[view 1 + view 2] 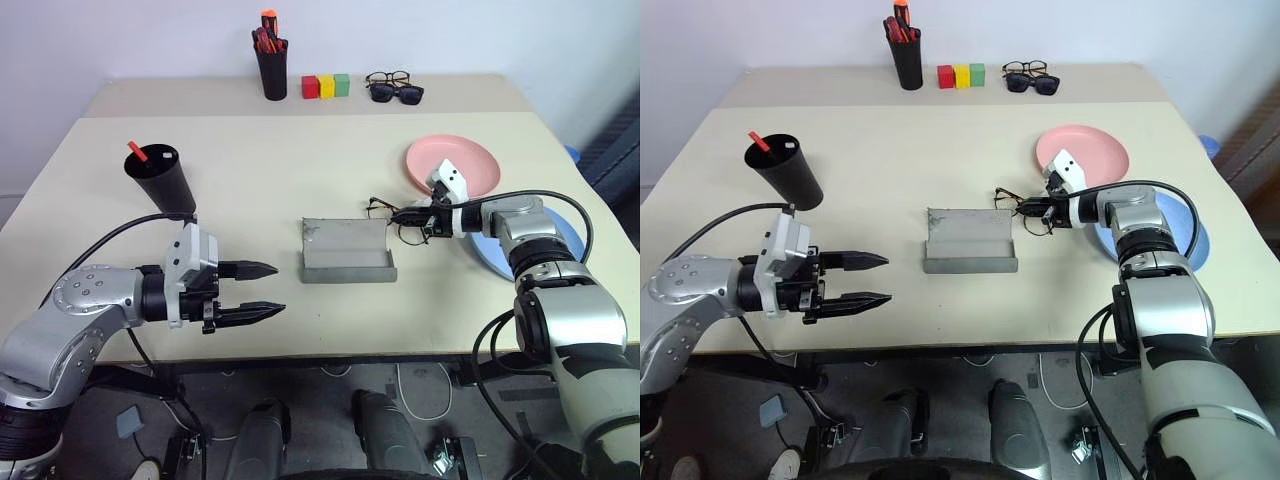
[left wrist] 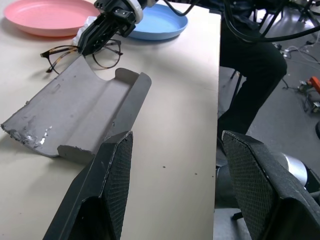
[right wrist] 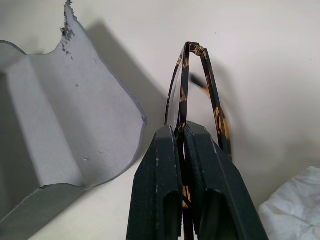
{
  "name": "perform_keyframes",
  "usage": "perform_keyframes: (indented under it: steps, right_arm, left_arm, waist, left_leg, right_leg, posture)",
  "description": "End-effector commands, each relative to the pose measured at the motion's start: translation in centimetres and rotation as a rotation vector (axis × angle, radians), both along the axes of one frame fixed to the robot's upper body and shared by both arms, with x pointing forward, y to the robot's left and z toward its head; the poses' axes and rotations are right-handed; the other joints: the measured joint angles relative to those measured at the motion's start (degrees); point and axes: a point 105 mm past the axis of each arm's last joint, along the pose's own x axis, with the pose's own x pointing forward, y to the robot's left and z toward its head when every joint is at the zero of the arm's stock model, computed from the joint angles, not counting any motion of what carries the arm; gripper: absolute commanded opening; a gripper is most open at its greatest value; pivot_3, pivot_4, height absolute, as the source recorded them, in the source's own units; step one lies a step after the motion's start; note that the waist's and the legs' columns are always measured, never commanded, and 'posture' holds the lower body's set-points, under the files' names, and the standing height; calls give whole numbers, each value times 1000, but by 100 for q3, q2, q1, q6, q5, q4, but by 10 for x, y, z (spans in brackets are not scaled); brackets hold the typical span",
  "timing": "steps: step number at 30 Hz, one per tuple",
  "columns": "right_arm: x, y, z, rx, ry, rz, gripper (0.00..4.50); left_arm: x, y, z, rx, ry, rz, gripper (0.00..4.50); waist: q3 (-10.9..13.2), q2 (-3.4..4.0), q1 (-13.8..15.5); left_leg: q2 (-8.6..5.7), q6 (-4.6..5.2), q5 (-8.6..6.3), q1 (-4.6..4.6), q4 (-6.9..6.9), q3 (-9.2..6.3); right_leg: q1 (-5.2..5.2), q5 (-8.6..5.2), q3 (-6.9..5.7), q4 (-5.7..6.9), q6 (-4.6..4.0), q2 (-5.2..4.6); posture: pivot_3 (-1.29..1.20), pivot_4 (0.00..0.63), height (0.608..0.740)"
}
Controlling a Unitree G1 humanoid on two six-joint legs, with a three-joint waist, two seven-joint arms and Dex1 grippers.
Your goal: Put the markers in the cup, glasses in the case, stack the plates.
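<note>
The glasses (image 1: 383, 209), thin dark frames with clear lenses, lie just right of the open grey case (image 1: 345, 250) at the table's middle. My right gripper (image 1: 405, 217) is shut on their frame (image 3: 192, 100), close to the case's edge (image 3: 65, 125). Behind that arm sits the salmon pink plate (image 1: 455, 165); the light blue plate (image 1: 528, 248) lies partly under the forearm. At the left stands the black cup (image 1: 160, 180) with a red-capped marker (image 1: 137, 151) sticking out. My left gripper (image 1: 262, 290) hovers open near the front edge, left of the case, fingers pointing at it.
Along the back edge stand a slim black pen holder (image 1: 271, 70) full of red-orange pens, red, yellow and green blocks (image 1: 326, 86), and a spare pair of glasses with black sunglasses (image 1: 393, 87). The table's front edge runs close under my left gripper.
</note>
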Motion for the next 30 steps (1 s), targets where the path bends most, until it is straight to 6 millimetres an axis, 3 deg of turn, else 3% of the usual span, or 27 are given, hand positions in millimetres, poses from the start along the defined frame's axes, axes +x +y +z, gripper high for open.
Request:
perform_keyframes:
  steps: [1, 4, 7, 10, 14, 19, 21, 26, 30]
  right_arm:
    - [2, -13, 5, -16, -40, -46, 42]
    - [5, -18, 16, -11, -84, -65, 42]
    - [10, -19, 44, 29, -186, -60, 42]
    - [8, -7, 76, 112, -271, 13, 42]
    - [-16, 27, 102, 206, -288, 250, 42]
    - [-52, 66, 100, 254, -257, 438, 42]
    - [-61, 78, 89, 246, -238, 476, 42]
    - [-72, 102, 67, 273, -212, 508, 42]
    - [-70, 110, 53, 249, -224, 499, 42]
  left_arm:
    - [0, -5, 7, -19, -38, -18, 2895]
    - [2, -6, 7, -28, -42, -17, 2895]
    - [4, -8, 6, -34, -43, -17, 2895]
    - [6, -9, 5, -45, -38, -21, 2895]
    - [8, -9, 5, -52, -25, -32, 2895]
    - [10, -6, 6, -39, -24, -39, 2895]
    - [12, -1, 6, -37, -23, -22, 2895]
    - [12, 10, 1, -4, -23, 15, 2895]
    - [10, 12, 1, 0, -27, 26, 2895]
  waist:
    - [0, 0, 4]
    - [0, 0, 5]
    - [1, 2, 8]
    - [3, 5, -12]
    - [10, 17, -27]
    - [9, 15, 25]
    - [9, 15, 34]
    - [9, 15, 15]
    - [9, 15, 15]
  left_leg:
    - [0, 0, 0, 0, 0, 0]
    - [0, 0, 0, 0, -1, 0]
    - [0, 0, 0, -1, -1, 0]
    - [0, 0, 0, -6, -3, 0]
    - [2, 0, 0, -5, -9, 0]
    - [3, 1, -1, -7, -14, -10]
    - [1, 1, -1, -13, -10, -10]
    - [2, 1, -1, -19, -8, -7]
    - [2, 0, -1, -21, -10, -6]
  right_leg:
    - [0, 0, 0, 0, 0, 0]
    - [0, 0, 0, 0, 0, 0]
    - [0, 0, 0, -1, 0, 0]
    - [-6, 0, 0, -1, 1, 0]
    - [-15, 10, 0, 9, 18, 4]
    - [-17, 10, -5, 20, 20, 5]
    - [-19, 9, -5, 17, 17, 2]
    - [-29, 3, -5, 17, 7, 2]
    - [-35, 2, -5, 19, 4, 3]
  posture:
    - [0, 150, 740]
    - [0, 150, 740]
    - [0, 150, 740]
    - [0, 150, 740]
    - [0, 150, 740]
    - [0, 150, 740]
    - [0, 150, 740]
    - [0, 150, 740]
    - [0, 150, 740]
